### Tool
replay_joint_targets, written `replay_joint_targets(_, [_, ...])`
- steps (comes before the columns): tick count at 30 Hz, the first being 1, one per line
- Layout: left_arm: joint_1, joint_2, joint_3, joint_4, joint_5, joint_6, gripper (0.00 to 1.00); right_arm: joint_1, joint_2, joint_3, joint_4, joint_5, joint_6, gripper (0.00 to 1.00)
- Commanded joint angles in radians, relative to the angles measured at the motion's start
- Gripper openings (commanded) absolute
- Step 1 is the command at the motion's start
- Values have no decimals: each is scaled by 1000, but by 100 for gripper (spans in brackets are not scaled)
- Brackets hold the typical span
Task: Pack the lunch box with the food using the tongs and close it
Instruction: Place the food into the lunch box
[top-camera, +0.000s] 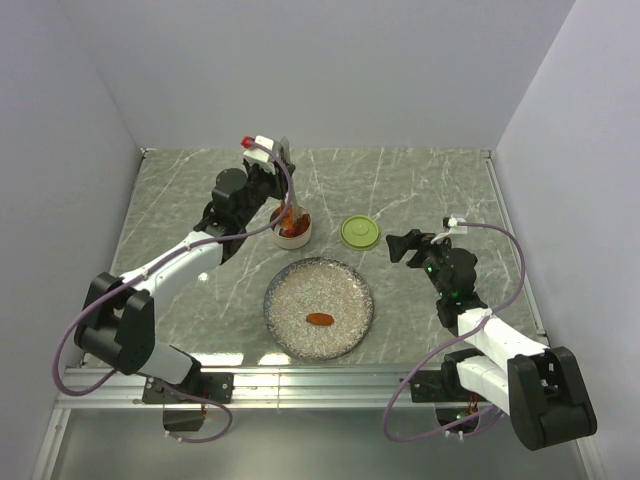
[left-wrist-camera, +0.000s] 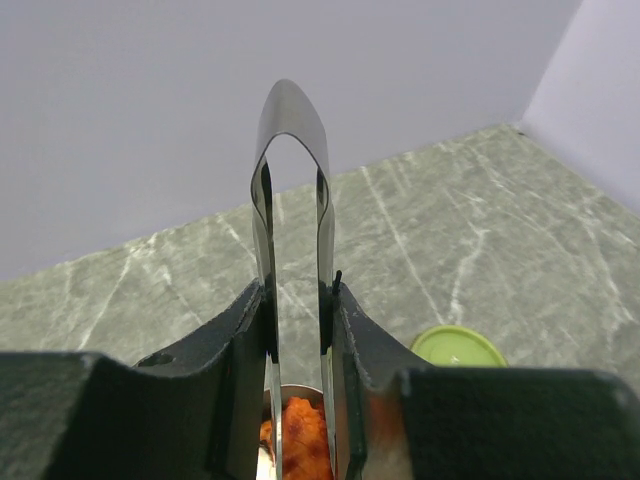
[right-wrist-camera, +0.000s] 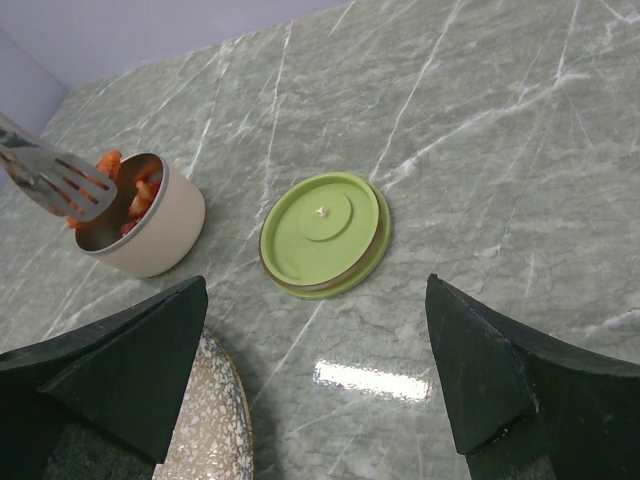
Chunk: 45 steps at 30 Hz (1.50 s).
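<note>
My left gripper (top-camera: 268, 186) (left-wrist-camera: 298, 300) is shut on the tongs (top-camera: 284, 160) (left-wrist-camera: 290, 150), squeezing their two thin metal arms close together. The tong tips (right-wrist-camera: 62, 182) reach into the mouth of the lunch box (top-camera: 292, 234) (right-wrist-camera: 152, 228) (left-wrist-camera: 296, 393), which stands behind the plate. Orange food (right-wrist-camera: 140, 196) (left-wrist-camera: 300, 430) lies in the box and shows between the tong arms. One more orange piece (top-camera: 319, 319) lies on the speckled plate (top-camera: 300, 290). The green lid (top-camera: 360, 232) (right-wrist-camera: 325, 232) (left-wrist-camera: 458, 347) lies flat right of the box. My right gripper (top-camera: 405, 246) (right-wrist-camera: 316, 290) hovers open near the lid, holding nothing.
The plate's rim (right-wrist-camera: 205, 430) sits just left of my right gripper's left finger. White walls close off the back and both sides of the marble table (top-camera: 450, 190). A metal rail runs along the near edge (top-camera: 330, 375).
</note>
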<state>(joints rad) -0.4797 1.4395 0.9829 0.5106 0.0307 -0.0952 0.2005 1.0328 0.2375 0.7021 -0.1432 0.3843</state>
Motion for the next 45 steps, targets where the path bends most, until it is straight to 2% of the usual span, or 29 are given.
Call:
replay_joint_targets(1, [24, 30, 72, 29, -60, -15, 11, 8, -7, 36, 20, 7, -13, 96])
replay_joint_targets(12, [36, 73, 99, 32, -101, -1, 13, 10, -2, 40, 20, 7, -13, 96])
replay_joint_targets(15, [36, 78, 103, 22, -106, -1, 20, 11, 1, 39, 20, 7, -13, 96])
replay_joint_targets(18, [36, 71, 100, 16, -106, -5, 31, 11, 1, 39, 20, 7, -13, 96])
replay_joint_targets(21, [36, 65, 99, 3, -104, -8, 36, 11, 0, 40, 20, 5, -13, 96])
replay_joint_targets(33, [36, 62, 99, -15, -114, -6, 42, 11, 4, 43, 17, 5, -15, 96])
replay_joint_targets(45, [35, 1, 42, 32, -126, -12, 43, 11, 9, 46, 17, 5, -16, 96])
